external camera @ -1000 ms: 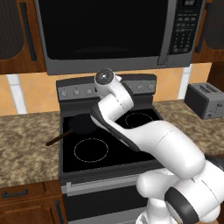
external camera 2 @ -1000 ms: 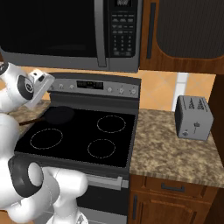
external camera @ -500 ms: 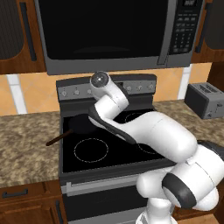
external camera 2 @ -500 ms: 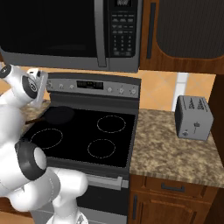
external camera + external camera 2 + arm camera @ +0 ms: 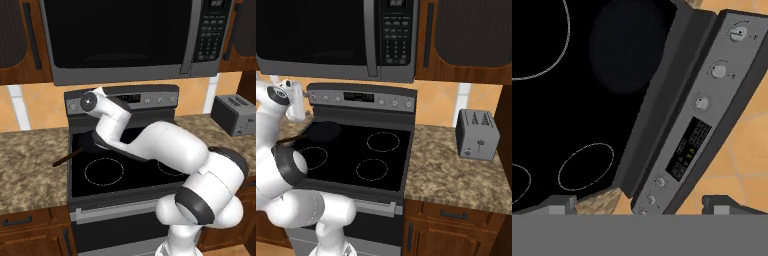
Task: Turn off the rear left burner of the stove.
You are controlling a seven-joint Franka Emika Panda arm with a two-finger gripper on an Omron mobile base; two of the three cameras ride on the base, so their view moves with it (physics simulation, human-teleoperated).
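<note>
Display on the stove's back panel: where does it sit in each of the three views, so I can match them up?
Left base view: display at upper centre, just right of the arm's wrist.
Right base view: display left of centre, under the microwave.
Hand view: display right of centre, on a slant.
Shared landmark: the grey back panel with round knobs on both sides of the display.

Granite counter (image 5: pixel 456 172) with toaster (image 5: pixel 477 134)

You have open room above the black top of the stove (image 5: pixel 356 165), in the middle of the right base view. The microwave (image 5: pixel 331 35) hangs low across the top. The toaster (image 5: pixel 477 134) stands far right.
</note>
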